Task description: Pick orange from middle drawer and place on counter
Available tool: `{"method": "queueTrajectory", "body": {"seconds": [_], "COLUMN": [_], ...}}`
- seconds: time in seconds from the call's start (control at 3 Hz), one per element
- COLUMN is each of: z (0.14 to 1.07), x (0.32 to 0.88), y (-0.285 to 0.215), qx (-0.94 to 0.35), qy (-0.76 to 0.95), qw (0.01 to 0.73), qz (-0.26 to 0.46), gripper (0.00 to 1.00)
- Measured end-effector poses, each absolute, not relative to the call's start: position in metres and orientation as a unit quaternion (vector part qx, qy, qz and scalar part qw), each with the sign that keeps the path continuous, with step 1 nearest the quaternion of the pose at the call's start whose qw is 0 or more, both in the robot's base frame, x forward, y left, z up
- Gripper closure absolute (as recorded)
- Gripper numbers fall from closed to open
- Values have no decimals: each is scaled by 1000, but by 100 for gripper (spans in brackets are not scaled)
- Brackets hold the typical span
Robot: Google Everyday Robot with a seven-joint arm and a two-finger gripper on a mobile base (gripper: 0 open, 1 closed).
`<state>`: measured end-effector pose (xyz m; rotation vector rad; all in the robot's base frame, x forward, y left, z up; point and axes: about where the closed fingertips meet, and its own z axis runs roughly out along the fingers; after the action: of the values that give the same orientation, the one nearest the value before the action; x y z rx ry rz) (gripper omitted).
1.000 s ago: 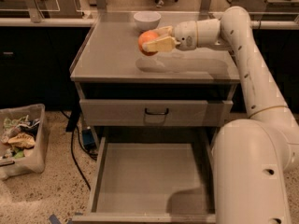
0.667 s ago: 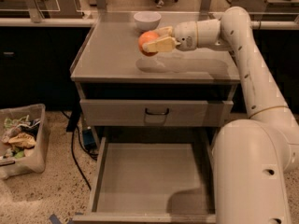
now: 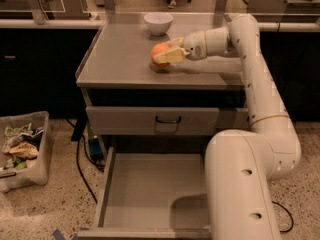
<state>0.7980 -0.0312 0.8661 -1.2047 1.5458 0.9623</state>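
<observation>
The orange (image 3: 157, 52) is held between the pale fingers (image 3: 172, 57) of my gripper (image 3: 161, 54), which is shut on it. It sits at or just above the counter (image 3: 117, 51), near the middle and a little toward the front, with its shadow right beneath it. My arm reaches in from the right over the counter. The middle drawer (image 3: 150, 191) is pulled open below and its floor is bare. My arm's base covers the drawer's right part.
A white bowl (image 3: 158, 22) stands at the back of the counter, behind the orange. A closed drawer with a black handle (image 3: 167, 120) is under the counter. A bin of clutter (image 3: 22, 149) stands on the floor at left. Cables run by the cabinet.
My gripper has lowered the orange toward the counter top. The drawer and the bowl have not moved.
</observation>
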Motion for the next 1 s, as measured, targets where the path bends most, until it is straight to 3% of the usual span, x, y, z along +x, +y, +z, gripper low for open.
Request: {"method": "queueTrajectory", "body": {"seconds": [0.33,1.0], "z": [866,866], "x": [798,798], "y": [-31,-31], "qx": [-490,-490], "qy": [628,628], "qw": [461,461], "qz": [391,391], "gripper": [100,59]}}
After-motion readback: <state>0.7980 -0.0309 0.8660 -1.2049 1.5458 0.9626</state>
